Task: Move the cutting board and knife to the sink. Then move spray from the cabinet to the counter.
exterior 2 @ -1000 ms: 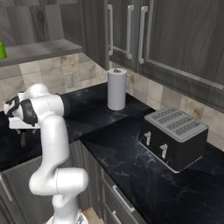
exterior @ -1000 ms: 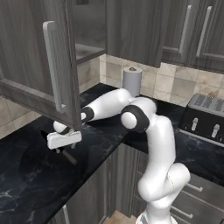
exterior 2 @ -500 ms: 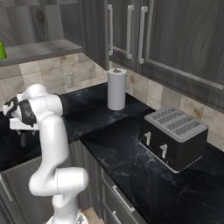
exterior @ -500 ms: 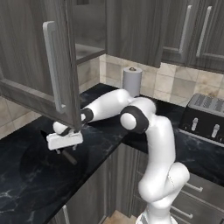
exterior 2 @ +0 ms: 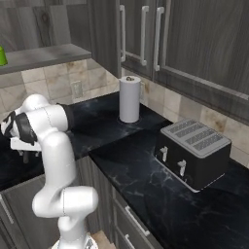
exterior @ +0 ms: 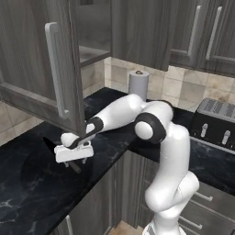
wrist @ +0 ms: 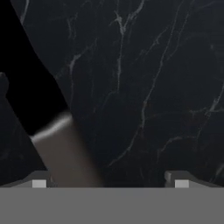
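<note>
The knife (wrist: 41, 103) lies on the black counter (wrist: 148, 83), its black blade pointing up-left and its grey handle running down toward the left fingertip (wrist: 39, 180). My gripper (wrist: 109, 180) is open just above it, with the handle inside the gap, close to that left finger. From the left base view the gripper (exterior: 75, 160) hangs low over the counter (exterior: 27, 193), and the knife (exterior: 49, 143) shows beside it. The cabinet door (exterior: 41, 64) stands open over the hand. A sliver of the green spray (exterior 2: 2, 56) sits on the cabinet shelf (exterior 2: 48, 54). The cutting board is out of view.
A paper towel roll (exterior: 138, 84) (exterior 2: 129, 99) stands at the back wall. A dark toaster (exterior: 215, 121) (exterior 2: 194, 151) sits on the right stretch of counter. The open door's long bar handle (exterior: 56, 73) hangs close above my wrist.
The hand has sunk slightly toward the knife; the knife and the cabinet door have not moved.
</note>
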